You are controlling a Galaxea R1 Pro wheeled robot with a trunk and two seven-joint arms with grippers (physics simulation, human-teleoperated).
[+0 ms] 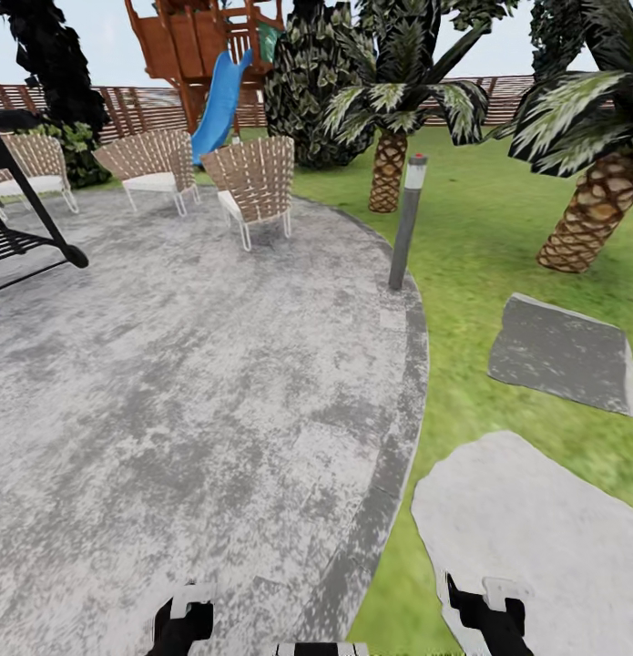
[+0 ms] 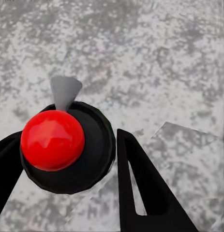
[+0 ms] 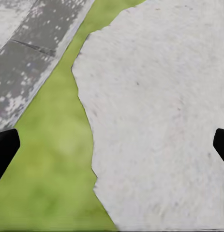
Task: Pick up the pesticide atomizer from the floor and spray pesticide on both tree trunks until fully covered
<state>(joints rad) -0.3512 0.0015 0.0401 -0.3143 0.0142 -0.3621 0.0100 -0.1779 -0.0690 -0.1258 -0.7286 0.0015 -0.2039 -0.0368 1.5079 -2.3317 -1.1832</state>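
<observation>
Wicker chairs (image 1: pixel 257 187) are standing far left across the floor (image 1: pixel 188 383); a bollard (image 1: pixel 405 223) is edging it. The left gripper (image 2: pixel 68 159) is holding the pesticide atomizer (image 2: pixel 68 145), cap toward the wrist camera, long axis along the fingers (image 2: pixel 141 193). The right gripper (image 3: pixel 112 145) is hanging wide over a stepping stone (image 3: pixel 155 121).

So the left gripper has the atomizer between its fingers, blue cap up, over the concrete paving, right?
Not quite: the cap is red, not blue. The left wrist view shows the left gripper with the black pesticide atomizer between its fingers, over the speckled concrete paving.

Grey speckled floor (image 1: pixel 198 383) carries three wicker chairs (image 1: pixel 252 187) and a bollard (image 1: pixel 407 223).
</observation>
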